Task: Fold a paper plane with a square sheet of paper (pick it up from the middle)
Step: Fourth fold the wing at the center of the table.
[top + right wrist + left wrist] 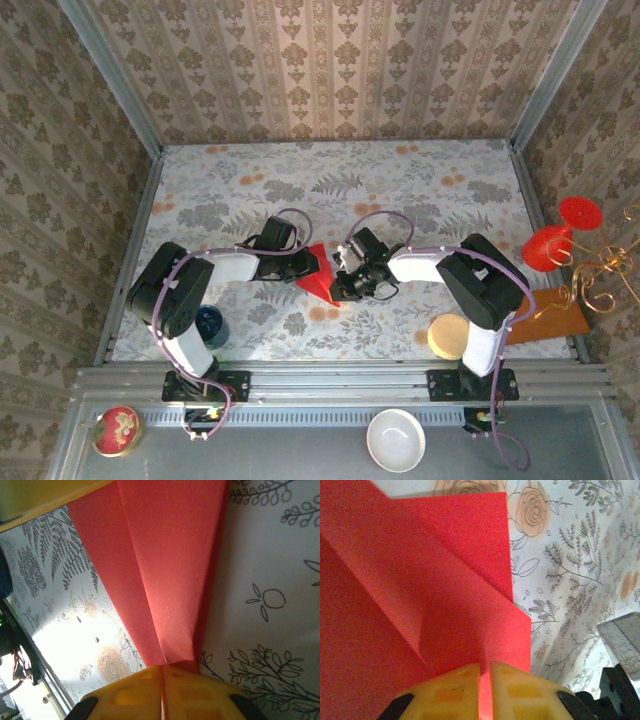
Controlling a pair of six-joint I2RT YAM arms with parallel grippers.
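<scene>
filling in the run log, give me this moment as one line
paper: red paper partly folded, creases showing | left gripper: slightly open over it | right gripper: shut on its narrow end

My floral-print worktop (400, 190) carries a dark blue cup (210, 325) by its near left corner and a tan round disc (449, 336) toward its near right corner.

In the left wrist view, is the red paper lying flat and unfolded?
No, the red paper shows overlapping folded layers, with the left gripper slightly open over them.
</scene>
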